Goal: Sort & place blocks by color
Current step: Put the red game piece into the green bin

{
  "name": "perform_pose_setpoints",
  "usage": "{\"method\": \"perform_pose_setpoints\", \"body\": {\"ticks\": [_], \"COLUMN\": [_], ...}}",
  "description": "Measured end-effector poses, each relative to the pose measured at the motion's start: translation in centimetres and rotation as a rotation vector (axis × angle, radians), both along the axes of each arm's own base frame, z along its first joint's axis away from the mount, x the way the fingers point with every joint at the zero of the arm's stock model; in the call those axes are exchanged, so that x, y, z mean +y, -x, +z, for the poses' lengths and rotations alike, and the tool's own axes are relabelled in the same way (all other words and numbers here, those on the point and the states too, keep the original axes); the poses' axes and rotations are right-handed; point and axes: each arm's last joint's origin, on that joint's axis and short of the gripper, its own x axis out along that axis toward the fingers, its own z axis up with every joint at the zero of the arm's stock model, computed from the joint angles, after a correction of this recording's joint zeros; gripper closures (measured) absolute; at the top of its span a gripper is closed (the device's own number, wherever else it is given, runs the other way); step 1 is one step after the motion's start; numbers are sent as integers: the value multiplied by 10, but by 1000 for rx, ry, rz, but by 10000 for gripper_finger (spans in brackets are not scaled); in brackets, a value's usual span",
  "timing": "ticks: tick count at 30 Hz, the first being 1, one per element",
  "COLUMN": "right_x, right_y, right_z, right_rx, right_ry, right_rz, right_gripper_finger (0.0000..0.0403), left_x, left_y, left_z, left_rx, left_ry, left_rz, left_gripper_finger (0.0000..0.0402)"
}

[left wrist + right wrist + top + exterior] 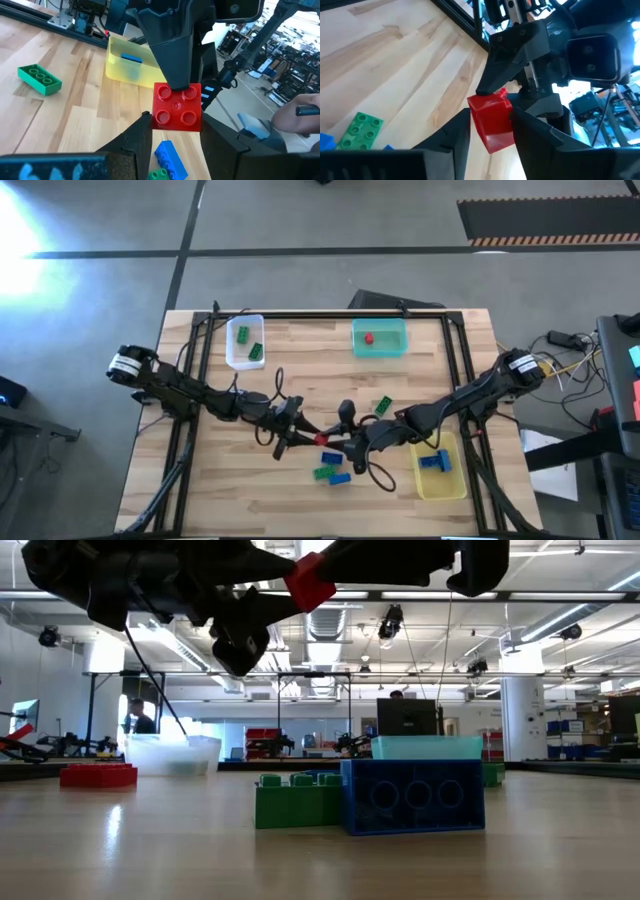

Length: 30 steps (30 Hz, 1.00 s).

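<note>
1. Red block (177,106) is seen gripped by both the left gripper (172,135) and right gripper (490,125) in wrist views; high view shows this at centre.
2. Bins: clear bin (245,342) w/ green blocks (249,343); teal bin (380,338) w/ red; yellow bin (438,465) w/ blue.

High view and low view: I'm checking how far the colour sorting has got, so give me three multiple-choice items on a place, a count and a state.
1. Where does the sorted red block lie?
A. In the yellow bin
B. In the teal bin
C. In the clear bin

2. How many green blocks are in the clear bin?
A. None
B. Two
C. Five

3. What is the state of the other red block, at the table's middle?
A. Lying flat on the wood
B. Stacked on a blue block
C. Lifted clear of the table

Key: 1 B, the sorted red block sits inside the teal bin. 2 B, the clear bin holds two green blocks. 3 C, the lifted red block hangs in the air where the left end effector and right end effector meet.
</note>
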Motion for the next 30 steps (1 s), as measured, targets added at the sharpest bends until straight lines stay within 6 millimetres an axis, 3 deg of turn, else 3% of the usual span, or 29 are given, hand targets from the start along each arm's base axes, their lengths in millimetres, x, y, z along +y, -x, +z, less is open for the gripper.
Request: {"method": "perform_pose_setpoints", "body": {"ticks": [16, 30], "right_x": [-1, -7], "right_y": [-8, -40], "right_z": [10, -1], "right_rx": [13, 199], "right_ry": [-33, 40], "right_rz": [104, 58], "right_gripper_finger": [245, 251], "left_x": [0, -2], "left_y": [0, 0], "left_z": [-4, -4], "left_rx": [48, 50], "left_ry": [-8, -13], "left_rz": [3, -23], "left_gripper_finger": [276, 276]}}
